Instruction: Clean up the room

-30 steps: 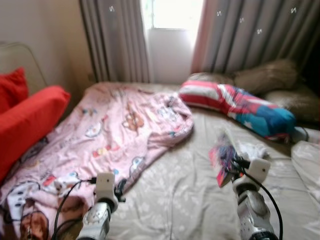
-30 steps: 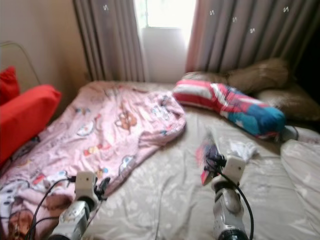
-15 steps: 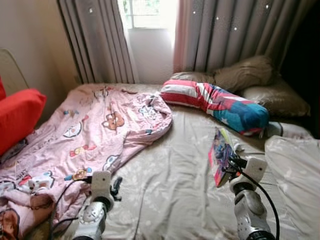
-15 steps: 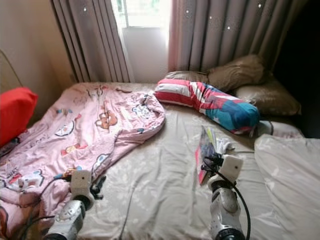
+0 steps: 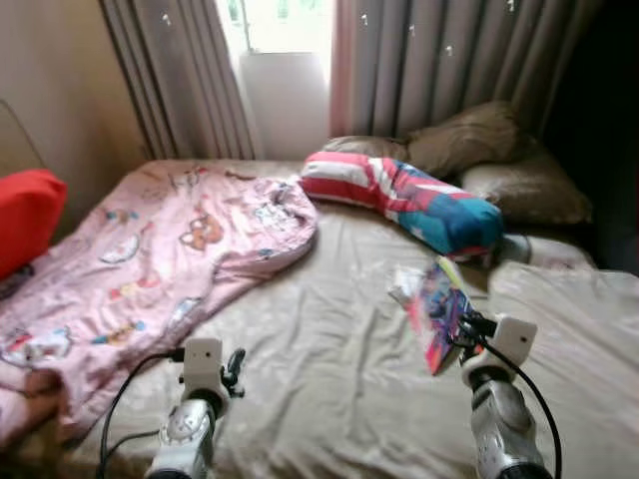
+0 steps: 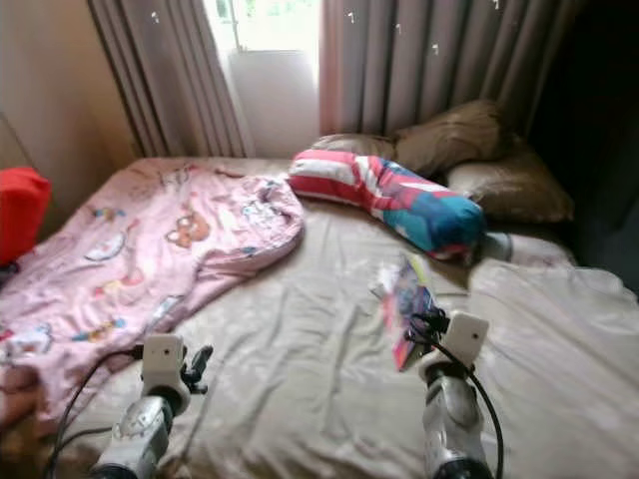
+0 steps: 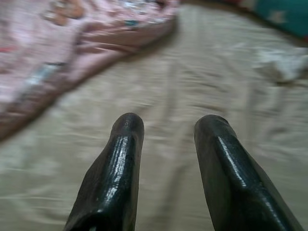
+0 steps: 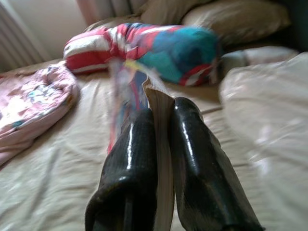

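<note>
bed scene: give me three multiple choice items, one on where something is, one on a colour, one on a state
1. Where does the pink cartoon-print blanket lie?
A. on the robot's left side of the bed
B. on the robot's right side of the bed
C. on top of the brown pillows

2. What colour is the cushion at the left edge?
A. green
B. red
C. white

3. What is the state of the right gripper?
A. open and free
B. shut on the thin colourful book
C. shut on a pillow

Answers:
1 A, the blanket spreads across the left half of the beige sheet.
2 B, it is plainly red.
3 B, the wrist view has the book's edge pinched between both fingers.
</note>
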Tool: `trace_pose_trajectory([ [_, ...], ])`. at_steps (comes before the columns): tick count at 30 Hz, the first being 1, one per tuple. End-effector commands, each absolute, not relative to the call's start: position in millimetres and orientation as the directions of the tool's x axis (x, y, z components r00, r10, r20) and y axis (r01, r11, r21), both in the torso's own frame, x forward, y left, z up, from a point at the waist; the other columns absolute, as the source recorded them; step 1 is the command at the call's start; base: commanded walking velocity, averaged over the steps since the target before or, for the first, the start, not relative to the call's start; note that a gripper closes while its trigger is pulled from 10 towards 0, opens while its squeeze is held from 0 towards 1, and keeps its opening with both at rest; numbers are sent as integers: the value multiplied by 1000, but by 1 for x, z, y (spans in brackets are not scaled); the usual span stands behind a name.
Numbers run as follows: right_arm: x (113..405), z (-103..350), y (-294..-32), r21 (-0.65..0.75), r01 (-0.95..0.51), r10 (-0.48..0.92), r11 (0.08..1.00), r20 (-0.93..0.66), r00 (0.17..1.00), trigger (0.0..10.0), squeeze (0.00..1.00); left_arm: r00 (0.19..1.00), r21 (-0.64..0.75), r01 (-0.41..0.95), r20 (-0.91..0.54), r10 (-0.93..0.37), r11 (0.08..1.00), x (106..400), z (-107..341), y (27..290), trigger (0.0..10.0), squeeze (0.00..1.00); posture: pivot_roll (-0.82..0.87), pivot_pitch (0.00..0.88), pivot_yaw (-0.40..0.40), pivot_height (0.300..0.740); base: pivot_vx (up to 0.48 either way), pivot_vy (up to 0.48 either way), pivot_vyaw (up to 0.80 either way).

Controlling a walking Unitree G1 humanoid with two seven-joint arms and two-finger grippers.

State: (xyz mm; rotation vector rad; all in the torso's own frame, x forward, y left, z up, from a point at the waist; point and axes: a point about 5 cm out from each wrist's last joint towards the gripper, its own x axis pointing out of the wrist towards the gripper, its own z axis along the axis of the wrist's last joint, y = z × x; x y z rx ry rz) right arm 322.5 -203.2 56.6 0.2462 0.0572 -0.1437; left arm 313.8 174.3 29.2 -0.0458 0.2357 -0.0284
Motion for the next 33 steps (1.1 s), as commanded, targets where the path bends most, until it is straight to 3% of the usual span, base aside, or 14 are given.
trace_pose_trajectory([
  [1, 330, 70, -199, 243, 124, -126, 962, -11, 992, 10000, 0, 969, -34, -3, -246, -6, 999, 312, 28, 186, 10000, 0, -88, 25, 19, 740, 0, 0, 0],
  [14, 330, 69, -198, 246, 122, -121, 961, -18, 992, 10000, 0, 969, -47, 0, -245, -11, 999, 312, 28, 185, 10000, 0, -88, 24, 19, 740, 0, 0, 0],
  [20, 331, 69, -197, 245, 115, -114, 963, -18, 993, 10000, 0, 969, -52, 4, -248, -16, 999, 312, 27, 185, 10000, 0, -88, 24, 19, 740, 0, 0, -671],
  [33, 330, 69, -197, 240, 114, -114, 964, -14, 993, 10000, 0, 967, -57, 7, -252, -21, 998, 311, 26, 185, 10000, 0, -89, 17, 21, 740, 0, 0, 0],
])
